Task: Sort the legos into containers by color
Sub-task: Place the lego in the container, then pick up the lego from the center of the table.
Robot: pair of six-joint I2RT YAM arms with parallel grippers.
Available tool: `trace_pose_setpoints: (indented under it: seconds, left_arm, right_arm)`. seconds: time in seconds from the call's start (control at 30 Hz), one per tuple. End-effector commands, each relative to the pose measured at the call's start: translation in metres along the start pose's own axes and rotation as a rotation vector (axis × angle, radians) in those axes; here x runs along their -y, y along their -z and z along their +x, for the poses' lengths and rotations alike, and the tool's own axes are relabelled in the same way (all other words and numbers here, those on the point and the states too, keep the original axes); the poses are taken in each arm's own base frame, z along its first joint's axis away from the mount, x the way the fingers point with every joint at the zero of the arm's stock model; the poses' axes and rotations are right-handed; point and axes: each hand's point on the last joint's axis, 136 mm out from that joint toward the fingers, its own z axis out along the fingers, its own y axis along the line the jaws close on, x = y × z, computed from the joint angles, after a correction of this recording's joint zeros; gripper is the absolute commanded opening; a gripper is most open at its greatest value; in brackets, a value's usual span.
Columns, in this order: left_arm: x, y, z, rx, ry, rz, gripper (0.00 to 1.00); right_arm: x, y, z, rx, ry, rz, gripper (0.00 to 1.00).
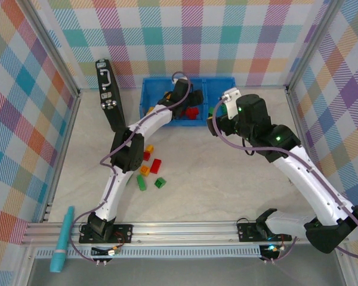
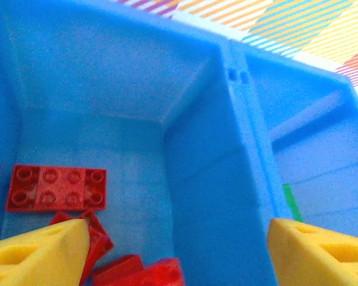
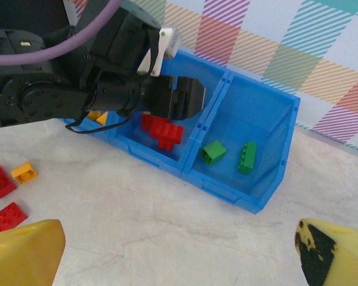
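This is a robotics lab test cell, not a lived-in room. Beyond the left gripper (image 2: 176, 241), past the far wall of the blue bin (image 2: 107, 65), hangs pastel checked cloth (image 1: 227, 36). The same cloth closes off both sides, stretched on bare aluminium posts (image 1: 313, 44). Below the right gripper (image 3: 179, 250) lies a pale marbled tabletop (image 3: 137, 208). Back from both grippers, at the arms' bases, runs a slotted aluminium rail (image 1: 185, 229) with black mounting plates (image 1: 107, 231) bolted on. Purple cables (image 1: 105, 159) loop along the white arms. Left of the left gripper, a black equipment case (image 1: 109, 92) stands by the cloth.
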Motion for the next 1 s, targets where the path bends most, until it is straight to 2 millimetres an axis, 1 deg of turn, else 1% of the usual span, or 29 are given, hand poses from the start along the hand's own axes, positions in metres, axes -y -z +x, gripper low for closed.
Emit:
trace_pose_setpoints:
  seconds: [0.0,0.07,0.13,0.2,0.27,0.33,0.37,0.5,0.57,0.63,0.7,0.73,0.8,0.97]
  left_arm:
    - [0.014,0.011,-0.013,0.020,-0.007,0.026,0.79]
    - [0.019,0.018,-0.018,0.021,-0.024,0.044,0.78]
    - [0.027,0.031,-0.026,0.028,-0.043,0.070,0.78]
    - [0.035,0.051,-0.037,0.033,-0.070,0.093,0.78]
    - [0.039,0.075,-0.044,0.036,-0.110,0.097,0.78]
    - [0.034,0.101,-0.048,0.035,-0.160,0.072,0.79]
    - [0.027,0.116,-0.047,0.024,-0.189,0.043,0.80]
    - [-0.004,0.168,-0.022,-0.048,-0.338,-0.040,0.86]
    - [-0.024,0.189,-0.010,-0.069,-0.374,-0.094,0.88]
    - [-0.045,0.203,0.006,-0.107,-0.405,-0.150,0.90]
    - [-0.064,0.209,0.028,-0.176,-0.442,-0.184,0.91]
    - [-0.070,0.210,0.037,-0.203,-0.451,-0.193,0.91]
    - [-0.085,0.211,0.059,-0.281,-0.463,-0.214,0.92]
    - [-0.115,0.207,0.094,-0.375,-0.492,-0.266,0.93]
  right_arm:
    - [-0.001,0.006,-0.011,0.030,-0.007,-0.016,0.99]
    - [0.000,0.007,-0.010,0.029,-0.006,-0.007,0.99]
    - [0.001,0.008,-0.011,0.034,-0.004,-0.006,0.99]
    - [-0.001,0.008,-0.010,0.031,0.001,-0.017,0.99]
    - [-0.005,0.009,-0.010,0.034,0.005,-0.039,0.99]
    - [-0.006,0.009,-0.009,0.034,0.001,-0.048,0.99]
    - [-0.007,0.009,-0.009,0.034,-0.001,-0.052,0.99]
    - [-0.010,0.011,-0.010,0.040,-0.004,-0.072,0.99]
    - [-0.012,0.011,-0.010,0.037,-0.005,-0.085,0.99]
    - [-0.015,0.010,-0.010,0.028,-0.009,-0.101,0.99]
    - [-0.017,0.009,-0.011,0.018,-0.018,-0.108,0.99]
    - [-0.018,0.008,-0.010,0.012,-0.021,-0.113,0.99]
    - [-0.019,0.006,-0.010,0.002,-0.028,-0.119,0.99]
    - [-0.023,0.000,-0.007,-0.021,-0.037,-0.134,0.99]
